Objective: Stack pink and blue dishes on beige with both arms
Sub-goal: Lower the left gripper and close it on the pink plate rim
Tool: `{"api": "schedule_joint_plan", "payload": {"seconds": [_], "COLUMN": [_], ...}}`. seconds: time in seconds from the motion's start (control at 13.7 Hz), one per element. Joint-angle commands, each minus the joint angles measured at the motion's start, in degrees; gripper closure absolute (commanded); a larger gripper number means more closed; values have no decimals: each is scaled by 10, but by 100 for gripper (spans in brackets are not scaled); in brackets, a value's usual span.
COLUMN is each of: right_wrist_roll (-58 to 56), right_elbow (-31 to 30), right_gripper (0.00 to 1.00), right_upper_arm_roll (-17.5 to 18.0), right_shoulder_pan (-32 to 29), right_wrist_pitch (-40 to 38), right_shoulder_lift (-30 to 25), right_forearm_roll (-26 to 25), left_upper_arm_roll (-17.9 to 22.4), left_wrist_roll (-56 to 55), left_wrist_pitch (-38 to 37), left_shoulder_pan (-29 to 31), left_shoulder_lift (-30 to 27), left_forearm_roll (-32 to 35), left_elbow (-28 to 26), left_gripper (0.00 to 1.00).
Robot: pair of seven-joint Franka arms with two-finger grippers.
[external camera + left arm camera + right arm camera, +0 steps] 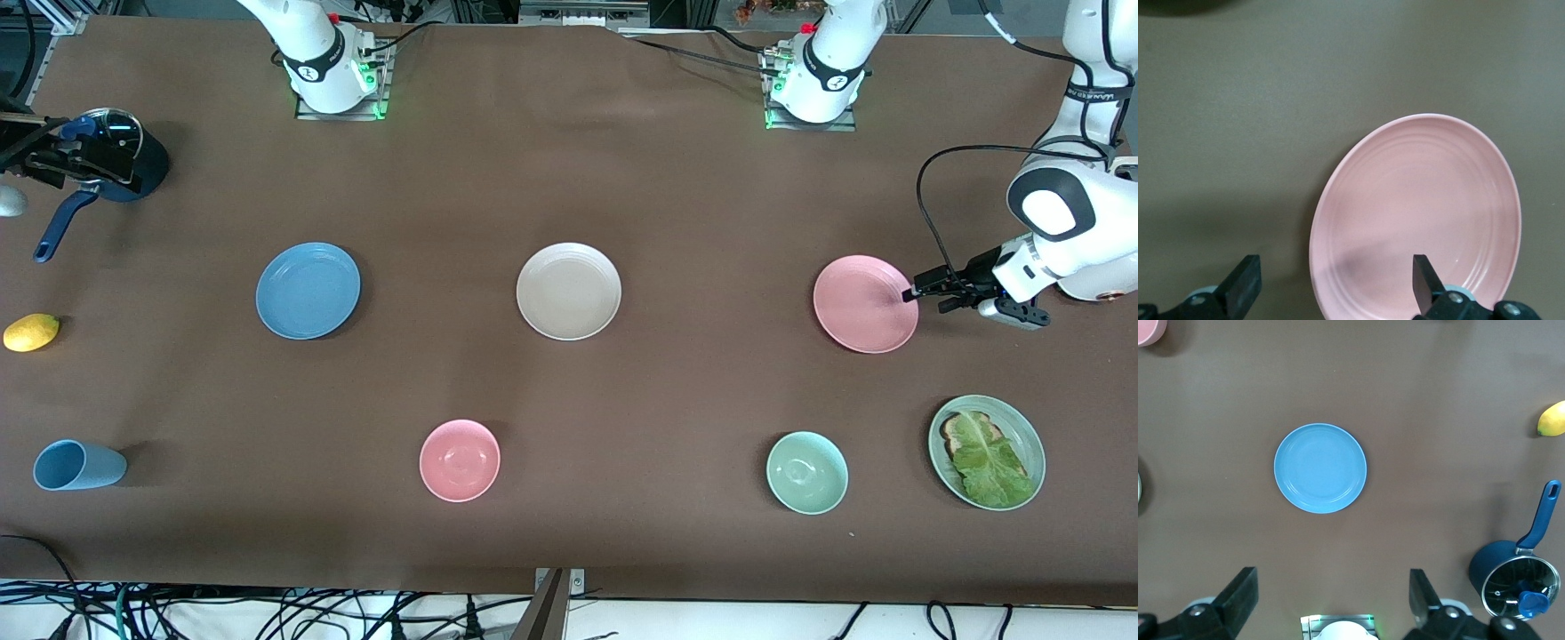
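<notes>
Three same-sized plates lie in a row across the middle of the table. The blue plate (308, 291) (1320, 468) is toward the right arm's end, the beige plate (568, 291) in the middle, and the pink plate (865, 304) (1425, 200) toward the left arm's end. My left gripper (925, 298) (1335, 283) is low at the pink plate's rim, open, with one finger over the plate and the other over bare table. My right gripper (1331, 597) is open and empty, high over the table near its own base. It looks down on the blue plate and is at the far left edge of the front view.
Nearer the front camera stand a pink bowl (460, 460), a pale green bowl (807, 472), a green plate (1036, 444) with toast and lettuce, and a blue cup (78, 465) on its side. At the right arm's end are a lemon (31, 332) and a blue lidded pot (124, 156).
</notes>
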Motion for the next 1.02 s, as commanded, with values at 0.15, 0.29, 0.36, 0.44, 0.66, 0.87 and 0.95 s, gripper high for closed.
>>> {"api": "schedule_joint_plan", "payload": {"seconds": [0.15, 0.29, 0.36, 0.44, 0.66, 0.87, 0.95], "right_wrist_roll": [-10, -10, -10, -10, -10, -10, -10], "right_elbow": [-2, -1, -2, -2, -2, -2, -2], "right_gripper": [0, 0, 0, 0, 0, 0, 0], "right_upper_arm_roll": [1, 1, 1, 1, 1, 2, 1], "right_shoulder_pan": [-6, -6, -6, -6, -6, -6, -6], "right_wrist_pitch": [-4, -4, -4, -4, -4, -4, -4], "right_shoulder_lift": [-2, -2, -2, -2, -2, -2, -2], "right_forearm_roll": [10, 10, 10, 10, 10, 10, 10], "left_upper_arm_roll": [6, 6, 6, 6, 5, 5, 5], "left_wrist_roll": [24, 24, 24, 24, 24, 23, 23], "left_wrist_pitch": [34, 42, 42, 42, 59, 60, 60], "left_shoulder_pan": [-8, -9, -9, -9, -10, -12, -13], "left_shoulder_lift": [-10, -8, -7, -2, 13, 16, 16], "left_forearm_roll": [-10, -13, -15, -16, -18, -18, -18], "left_elbow": [-31, -33, -32, -31, -24, -17, -16], "left_gripper": [0, 0, 0, 1, 1, 2, 2]}}
